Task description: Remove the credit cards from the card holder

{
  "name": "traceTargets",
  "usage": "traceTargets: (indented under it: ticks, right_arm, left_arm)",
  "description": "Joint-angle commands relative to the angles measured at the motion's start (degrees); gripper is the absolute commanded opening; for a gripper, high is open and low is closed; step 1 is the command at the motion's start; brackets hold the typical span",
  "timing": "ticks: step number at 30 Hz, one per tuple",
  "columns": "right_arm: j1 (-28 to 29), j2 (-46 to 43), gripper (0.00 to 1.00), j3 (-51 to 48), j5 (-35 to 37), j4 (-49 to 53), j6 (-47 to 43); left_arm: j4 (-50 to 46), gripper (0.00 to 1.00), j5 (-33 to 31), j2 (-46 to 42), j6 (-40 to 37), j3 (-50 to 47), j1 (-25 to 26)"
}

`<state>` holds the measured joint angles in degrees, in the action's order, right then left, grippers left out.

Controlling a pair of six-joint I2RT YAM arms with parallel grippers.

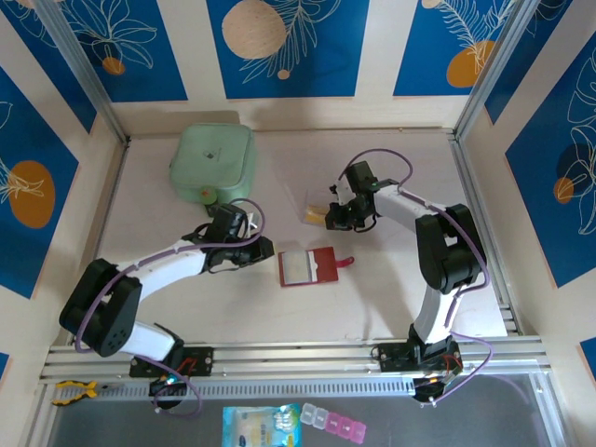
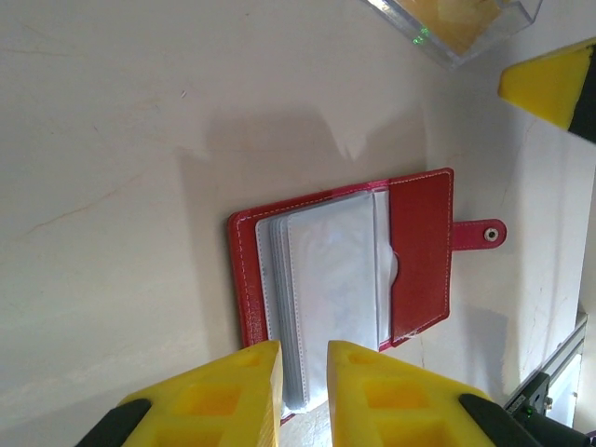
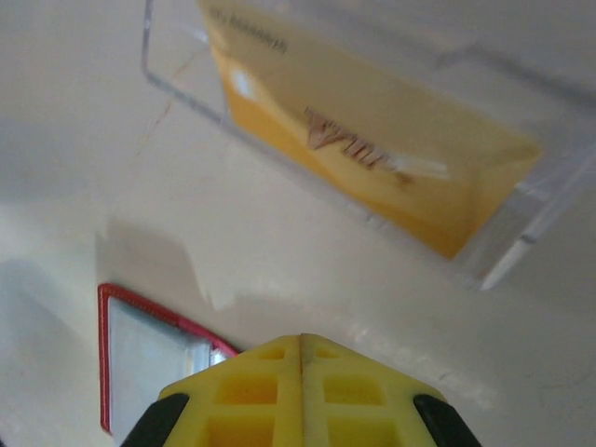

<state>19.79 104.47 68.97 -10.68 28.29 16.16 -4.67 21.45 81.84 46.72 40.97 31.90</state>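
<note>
The red card holder [image 1: 307,266] lies open on the table, pale grey pockets [image 2: 335,289] up and snap tab [image 2: 486,234] pointing right. My left gripper [image 2: 304,372] hovers at its left end, open by a narrow gap, with the edge of the pocket stack seen in that gap. A yellowish-gold credit card [image 3: 372,149] rests inside a clear plastic piece [image 1: 312,207] behind the wallet. My right gripper [image 3: 301,346] is shut with nothing held, between that plastic piece and the wallet's corner [image 3: 140,354]. The pale card with a red spot is hidden.
A mint-green case [image 1: 212,163] sits at the back left. An aluminium rail [image 1: 298,354] runs along the near edge; below it lie a packet [image 1: 261,426] and a pill organiser [image 1: 333,424]. Bare tabletop lies right of the wallet.
</note>
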Motion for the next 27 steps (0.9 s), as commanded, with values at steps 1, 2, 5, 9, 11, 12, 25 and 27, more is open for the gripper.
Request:
traceTargets:
  ticks: [1, 2, 5, 9, 11, 12, 25, 27]
  right_arm:
    - [-0.47, 1.02, 0.03, 0.02, 2.39, -3.63, 2.73]
    - [-0.64, 1.37, 0.02, 0.03, 2.74, -3.89, 2.8]
    - [-1.13, 2.42, 0.02, 0.41, 3.55, -4.56, 2.94]
    - [-1.44, 3.02, 0.02, 1.08, 5.49, -4.54, 2.74]
    - [-1.55, 2.89, 0.02, 1.14, 6.11, -4.9, 2.72]
    - [-1.55, 2.85, 0.02, 1.09, 6.57, -5.0, 2.68]
    - [-1.48, 1.14, 0.03, -0.2, 10.24, -6.77, 2.6]
    - [-1.39, 0.83, 0.03, -0.35, 10.02, -7.3, 2.71]
  left_arm:
    - [1.32, 0.21, 0.83, 0.3, 1.04, 0.97, 0.9]
    - [1.33, 0.21, 0.78, 0.25, 1.23, 0.95, 1.03]
    - [1.48, 0.21, 0.59, 0.51, 1.37, 0.95, 1.53]
    - [1.41, 0.21, 0.6, 0.86, 1.62, 1.18, 2.07]
    - [1.5, 0.21, 0.54, 1.04, 1.63, 1.22, 2.25]
    - [1.55, 0.21, 0.52, 1.22, 1.71, 1.22, 2.37]
    - [3.76, 0.21, 1.65, 4.43, 2.32, 1.35, 3.81]
    - [4.26, 0.21, 1.9, 5.15, 2.49, 1.39, 4.18]
